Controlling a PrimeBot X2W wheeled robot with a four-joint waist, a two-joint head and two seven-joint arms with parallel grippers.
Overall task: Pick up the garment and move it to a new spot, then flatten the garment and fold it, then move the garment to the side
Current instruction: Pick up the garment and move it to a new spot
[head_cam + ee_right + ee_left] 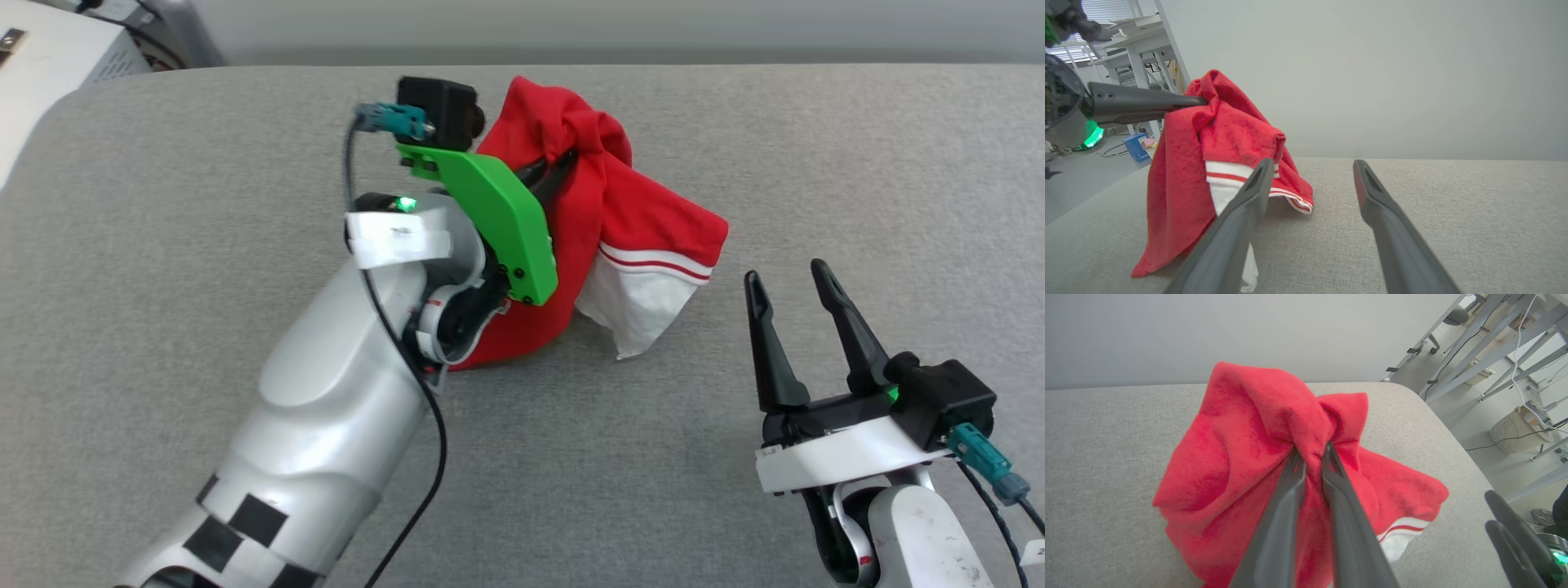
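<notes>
The garment [620, 204] is a red shirt with a white sleeve and red-white striped trim, bunched and hanging above the grey table [735, 122], its lower folds resting on the surface. My left gripper [563, 163] is shut on a pinch of red fabric near the top of the bundle; the left wrist view shows the garment [1241, 457] gathered between my left gripper's [1312, 453] dark fingers. My right gripper [784, 273] stands open to the right of the garment, apart from it. In the right wrist view the garment [1224, 134] hangs left of my right gripper [1312, 163].
The table's padded grey top runs wide on all sides, with its far edge [735, 69] behind the garment. A white box [57, 57] stands off the back left corner. Desk legs [1494, 347] and a pale basket [1515, 430] stand on the floor beyond the table's end.
</notes>
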